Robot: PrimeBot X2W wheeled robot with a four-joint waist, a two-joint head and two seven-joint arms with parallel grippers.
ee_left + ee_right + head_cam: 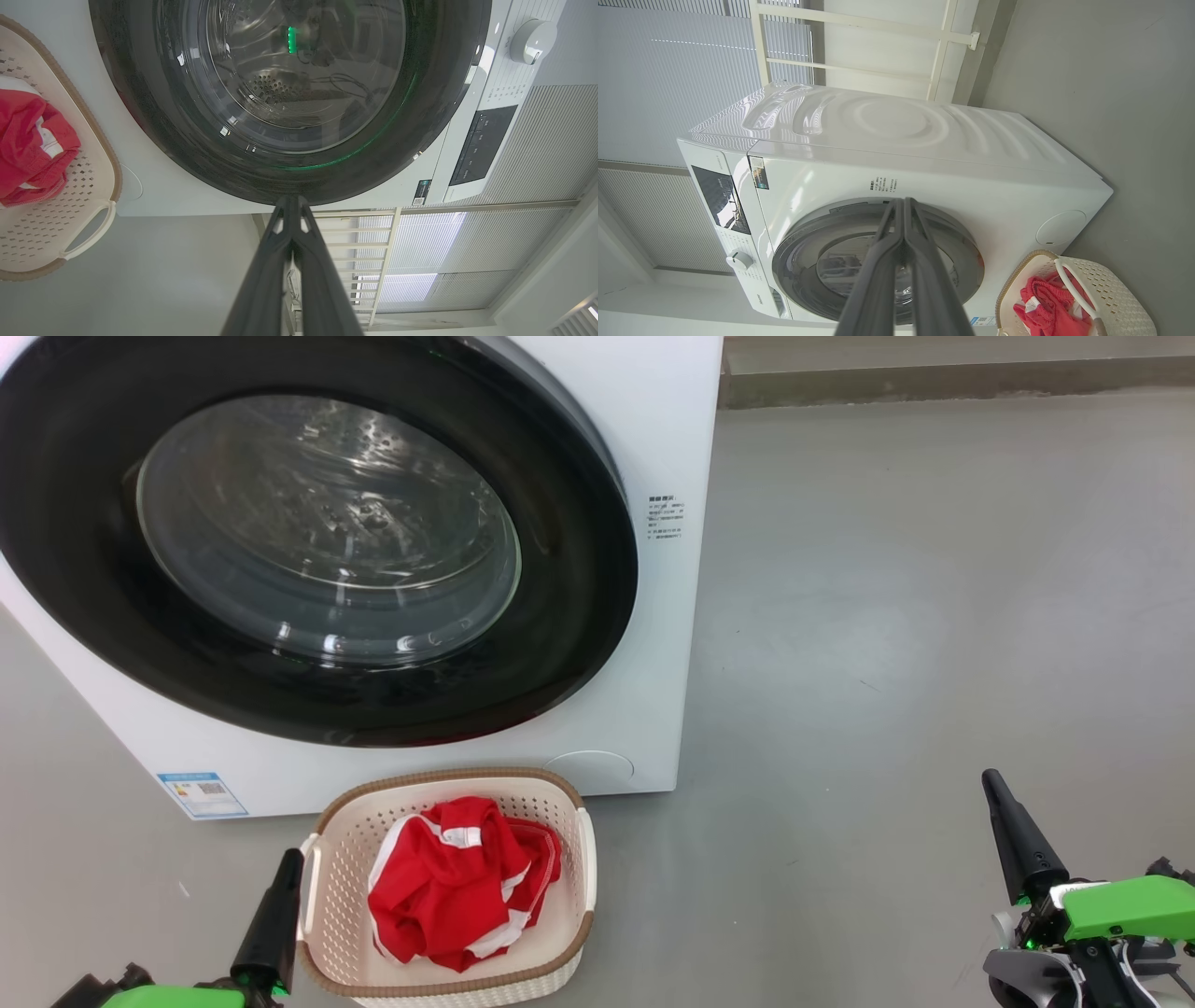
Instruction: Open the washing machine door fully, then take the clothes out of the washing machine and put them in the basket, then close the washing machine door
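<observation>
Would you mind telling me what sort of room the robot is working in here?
Probably a laundry corner or utility room: a white front-loading washing machine stands on bare grey floor, a basket of red clothes before it, ribbed blinds behind.

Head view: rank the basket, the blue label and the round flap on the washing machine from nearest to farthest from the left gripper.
1. The basket: right beside the left gripper, on its right.
2. The blue label: at the lower left corner of the washing machine, just beyond the gripper.
3. The round flap: at the machine's lower right corner, past the basket.
</observation>
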